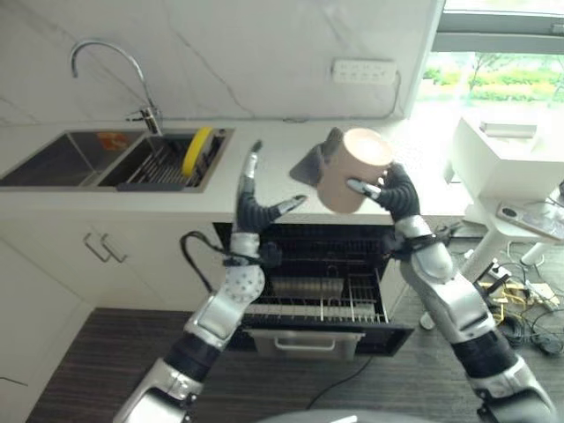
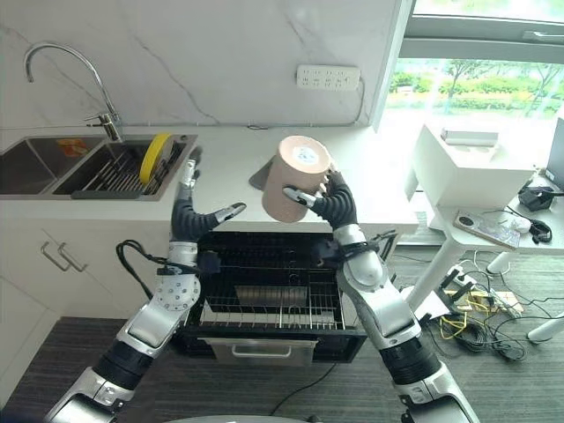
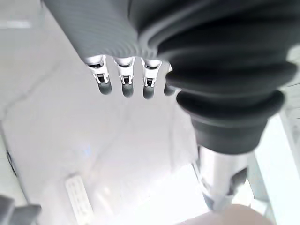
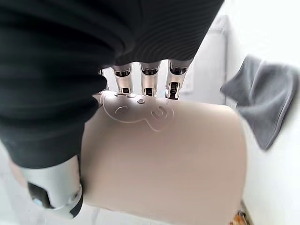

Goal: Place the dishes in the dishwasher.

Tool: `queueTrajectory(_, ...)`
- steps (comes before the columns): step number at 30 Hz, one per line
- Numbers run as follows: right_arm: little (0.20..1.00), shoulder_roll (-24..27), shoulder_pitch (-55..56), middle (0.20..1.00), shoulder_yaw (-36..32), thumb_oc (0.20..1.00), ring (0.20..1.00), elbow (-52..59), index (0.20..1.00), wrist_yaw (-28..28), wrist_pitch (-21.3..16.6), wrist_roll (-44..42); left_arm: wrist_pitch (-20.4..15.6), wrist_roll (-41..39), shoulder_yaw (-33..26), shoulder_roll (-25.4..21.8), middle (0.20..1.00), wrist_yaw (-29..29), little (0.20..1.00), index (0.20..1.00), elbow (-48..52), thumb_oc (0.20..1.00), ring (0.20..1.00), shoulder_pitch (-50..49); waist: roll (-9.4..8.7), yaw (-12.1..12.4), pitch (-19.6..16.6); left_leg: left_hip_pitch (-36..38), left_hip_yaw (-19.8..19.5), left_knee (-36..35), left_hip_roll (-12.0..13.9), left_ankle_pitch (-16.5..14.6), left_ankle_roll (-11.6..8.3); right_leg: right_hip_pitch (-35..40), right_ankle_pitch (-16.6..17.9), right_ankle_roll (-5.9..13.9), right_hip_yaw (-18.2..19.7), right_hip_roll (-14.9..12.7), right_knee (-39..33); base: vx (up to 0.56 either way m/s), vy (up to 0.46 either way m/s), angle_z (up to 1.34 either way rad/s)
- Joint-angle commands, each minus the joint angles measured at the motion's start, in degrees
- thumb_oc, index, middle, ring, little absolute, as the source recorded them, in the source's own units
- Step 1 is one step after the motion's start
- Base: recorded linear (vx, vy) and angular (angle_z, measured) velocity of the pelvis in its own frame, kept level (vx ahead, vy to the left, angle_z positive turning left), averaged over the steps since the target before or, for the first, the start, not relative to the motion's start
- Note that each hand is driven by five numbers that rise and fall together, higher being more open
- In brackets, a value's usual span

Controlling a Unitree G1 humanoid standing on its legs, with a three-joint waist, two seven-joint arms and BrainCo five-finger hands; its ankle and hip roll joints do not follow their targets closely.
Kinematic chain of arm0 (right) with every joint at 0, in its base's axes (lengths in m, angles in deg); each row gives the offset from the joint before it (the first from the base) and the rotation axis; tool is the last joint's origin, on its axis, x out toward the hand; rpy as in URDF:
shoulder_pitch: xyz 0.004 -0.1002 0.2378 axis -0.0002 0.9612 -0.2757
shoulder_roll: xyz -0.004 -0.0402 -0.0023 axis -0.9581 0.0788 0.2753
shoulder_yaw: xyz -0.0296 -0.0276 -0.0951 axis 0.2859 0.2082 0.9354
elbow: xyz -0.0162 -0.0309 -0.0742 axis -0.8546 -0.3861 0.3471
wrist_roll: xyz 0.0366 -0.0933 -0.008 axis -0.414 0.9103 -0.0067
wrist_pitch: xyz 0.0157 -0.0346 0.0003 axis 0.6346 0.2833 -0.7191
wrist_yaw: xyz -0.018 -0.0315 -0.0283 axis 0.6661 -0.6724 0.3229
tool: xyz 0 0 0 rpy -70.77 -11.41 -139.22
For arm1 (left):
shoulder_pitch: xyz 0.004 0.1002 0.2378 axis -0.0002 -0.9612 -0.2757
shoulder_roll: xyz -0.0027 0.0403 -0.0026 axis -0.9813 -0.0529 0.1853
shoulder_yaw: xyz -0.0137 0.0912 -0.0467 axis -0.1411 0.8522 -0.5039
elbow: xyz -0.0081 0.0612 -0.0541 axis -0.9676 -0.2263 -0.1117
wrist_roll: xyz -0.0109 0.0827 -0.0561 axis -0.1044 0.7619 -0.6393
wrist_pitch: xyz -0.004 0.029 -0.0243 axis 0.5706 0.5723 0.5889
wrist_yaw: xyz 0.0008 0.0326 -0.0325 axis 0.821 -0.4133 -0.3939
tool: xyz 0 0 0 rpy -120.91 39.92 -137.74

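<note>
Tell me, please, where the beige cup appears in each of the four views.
Left eye view: beige cup upper centre, in the right hand.
Right eye view: cup at centre.
Left wrist view: beige edge, probably the cup.
Right wrist view: cup across the middle.
Shared landmark: grey cloth.

Bright daylight from window (image 1: 493, 79) — glare on counter (image 2: 379, 176); wrist views soft, blurred.

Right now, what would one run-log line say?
right hand: holding beige cup above counter | left hand: open, empty | dishwasher: open
</note>
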Motion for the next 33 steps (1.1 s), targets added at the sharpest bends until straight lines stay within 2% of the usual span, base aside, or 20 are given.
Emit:
queueTrajectory(1,0.200,-0.5,-2.8,0.200,-4.5,0.200,0.200,2.7,0.200,-0.2,-6.3,-1.4,-3.6,-3.4,-1.9,-2.9,1.000,0.3,1.000,1.000,2.8,1.000,1.000,2.2,-1.24,1.7,1.1,1.8,0.3,0.3,5.3,-4.2,-1.27,3.0,-5.4,5.29,-0.9,-5.9,0.1,0.00,0.000,0.00)
queueTrajectory(5,0.200,0.0,0.3,0.200,-6.2,0.200,0.200,4.0,0.200,0.8,-6.6,-2.5,-4.5,-5.7,-5.4,-3.5,1.000,-1.2,1.000,1.000,3.9,1.000,1.000,-1.0,-1.06,1.8,1.1,1.8,0.3,0.3,5.4,-4.0,-1.42,3.1,-5.5,5.19,-1.1,-5.9,0.1,0.01,-0.001,0.00)
queueTrajectory(8,0.200,-0.2,3.7,0.200,-7.3,0.200,0.200,4.6,0.200,2.9,-6.4,-5.2,-4.0,-10.8,-7.8,-3.6,1.000,-4.7,1.000,1.000,4.9,1.000,1.000,-3.9,-0.93,1.8,1.2,1.8,0.0,0.3,5.3,-3.9,-1.37,3.3,-5.7,5.01,-1.0,-5.6,0.1,0.07,-0.019,0.02)
queueTrajectory(10,0.200,-0.7,5.9,0.200,-8.4,0.200,0.200,4.7,0.200,4.4,-6.3,-7.7,-3.0,-14.2,-9.7,-3.5,1.000,-8.1,1.000,1.000,5.8,1.000,1.000,-6.4,-1.03,2.0,1.4,1.9,-0.7,0.3,5.0,-3.8,-1.20,3.9,-5.8,4.67,-0.7,-5.1,0.1,0.11,-0.031,0.04)
queueTrajectory(12,0.200,-0.6,6.8,0.200,-9.4,0.200,0.200,4.5,0.200,5.6,-5.8,-10.9,0.1,-20.9,-11.0,-3.5,1.000,-12.1,1.000,1.000,7.0,1.000,1.000,-8.1,-0.79,2.2,2.9,1.1,-1.9,1.3,4.9,-2.1,-1.00,2.2,-7.4,3.57,0.8,-4.1,4.5,0.02,-0.005,0.02)
queueTrajectory(13,0.200,-0.6,6.7,0.200,-9.6,0.200,0.200,4.1,0.200,6.0,-6.2,-12.1,0.7,-22.9,-10.8,-3.4,1.000,-12.7,1.000,1.000,6.9,1.000,1.000,-8.1,-0.82,2.2,4.1,-0.4,-2.8,4.9,4.9,-3.2,-1.07,1.1,-9.0,3.38,1.3,-4.0,7.5,-0.09,-0.014,-0.06)
queueTrajectory(15,0.200,0.1,5.4,0.200,-10.2,0.200,0.200,3.3,0.200,7.0,-8.0,-14.0,-0.2,-27.3,-10.4,-3.4,1.000,-14.5,1.000,1.000,6.6,1.000,1.000,-7.3,-0.93,2.2,7.7,-7.3,-4.8,14.8,5.1,-5.7,-1.50,-4.2,-11.9,2.72,2.4,-4.2,15.2,-0.23,-0.016,-0.03)
queueTrajectory(18,0.200,0.2,2.9,0.200,-11.1,0.200,0.200,2.9,0.200,9.3,-8.2,-17.3,0.6,-30.7,-10.6,-4.0,1.000,-17.9,1.000,1.000,6.1,1.000,1.000,-5.9,-0.69,1.5,11.4,-14.3,-5.8,23.4,5.9,-8.9,-1.66,-10.6,-15.1,1.96,3.9,-4.7,22.9,-0.24,0.020,0.01)
queueTrajectory(19,0.200,0.0,2.4,0.200,-11.4,0.200,0.200,3.5,0.200,9.5,-7.9,-17.2,1.3,-30.2,-10.4,-4.0,1.000,-19.4,1.000,1.000,6.6,1.000,1.000,-5.7,-0.56,1.4,12.3,-17.1,-6.4,26.7,6.1,-9.8,-1.58,-13.5,-16.1,1.67,4.4,-5.0,26.5,-0.27,0.051,0.00)
queueTrajectory(21,0.200,0.3,1.6,0.200,-11.1,0.200,0.200,3.0,0.200,9.8,-8.9,-17.0,1.5,-22.9,-9.0,-5.4,1.000,-20.8,1.000,1.000,8.5,1.000,1.000,-5.0,-0.37,1.4,14.1,-21.5,-7.9,31.7,6.0,-11.4,-1.47,-17.8,-16.6,1.46,4.6,-5.9,30.7,-0.20,0.040,0.01)
queueTrajectory(23,0.200,0.6,1.9,0.200,-10.9,0.200,0.200,2.7,0.200,9.9,-9.3,-17.4,4.4,-20.8,-8.5,-6.6,1.000,-21.9,1.000,1.000,8.8,1.000,1.000,-5.0,-0.14,1.4,14.7,-22.2,-8.0,32.6,5.9,-11.6,-1.49,-18.6,-16.7,1.38,4.3,-6.2,31.6,-0.05,0.040,-0.05)
queueTrajectory(24,0.200,1.0,2.4,0.200,-10.5,0.200,0.200,2.5,0.200,9.8,-9.3,-18.0,7.5,-22.0,-7.8,-7.7,1.000,-24.6,1.000,1.000,8.4,1.000,1.000,-5.4,0.18,1.2,15.0,-22.1,-8.0,32.8,6.0,-11.7,-1.48,-18.6,-16.7,1.55,4.2,-6.5,31.9,0.02,0.069,-0.04)
queueTrajectory(26,0.200,1.6,3.2,0.200,-10.4,0.200,0.200,2.6,0.200,10.0,-9.2,-18.3,10.4,-21.8,-7.0,-8.5,1.000,-26.1,1.000,1.000,7.9,1.000,1.000,-6.2,0.62,0.9,15.2,-21.7,-7.6,32.8,6.1,-11.6,-1.46,-18.3,-16.6,1.69,4.2,-6.8,32.0,0.05,0.089,-0.04)
queueTrajectory(28,0.200,2.5,4.4,0.200,-10.4,0.200,0.200,2.8,0.200,10.5,-9.0,-18.4,15.1,-19.3,-5.6,-10.1,1.000,-31.5,1.000,1.000,7.0,1.000,1.000,-7.2,1.33,0.4,15.2,-20.8,-6.9,32.4,6.2,-11.3,-1.45,-17.8,-16.4,1.89,4.2,-6.9,31.8,0.08,0.116,-0.03)
queueTrajectory(29,0.200,3.1,4.6,0.200,-10.5,0.200,0.200,2.9,0.200,10.8,-8.7,-18.7,16.1,-18.5,-4.7,-10.9,1.000,-32.1,1.000,1.000,7.0,1.000,1.000,-7.4,1.66,0.2,15.2,-20.4,-6.6,32.2,6.4,-11.1,-1.51,-17.5,-16.4,1.98,4.2,-7.0,31.8,0.15,0.139,-0.04)
queueTrajectory(30,0.200,4.0,5.1,0.200,-10.5,0.200,0.200,3.2,0.200,11.1,-8.2,-19.0,19.1,-18.0,-3.7,-12.1,1.000,-34.9,1.000,1.000,6.8,1.000,1.000,-7.5,2.13,-0.2,15.1,-19.9,-6.2,32.2,6.5,-10.8,-1.66,-17.1,-16.4,2.08,4.2,-7.1,31.7,0.13,0.106,-0.09)
queueTrajectory(31,0.200,4.3,5.1,0.200,-10.5,0.200,0.200,3.2,0.200,11.3,-8.1,-19.1,19.9,-17.6,-3.3,-12.6,1.000,-35.6,1.000,1.000,6.6,1.000,1.000,-7.4,2.27,-0.3,15.1,-19.8,-6.1,32.2,6.6,-10.7,-1.66,-16.9,-16.4,2.13,4.2,-7.2,31.7,0.14,0.117,-0.12)
queueTrajectory(33,0.200,6.1,5.3,0.200,-10.4,0.200,0.200,3.2,0.200,12.1,-7.1,-19.9,24.6,-13.8,-0.8,-15.4,1.000,-40.8,1.000,1.000,5.9,1.000,1.000,-6.4,3.16,-1.1,15.0,-18.9,-5.4,32.4,6.8,-10.4,-1.75,-16.5,-16.4,2.33,4.3,-7.6,32.1,0.16,0.153,-0.12)
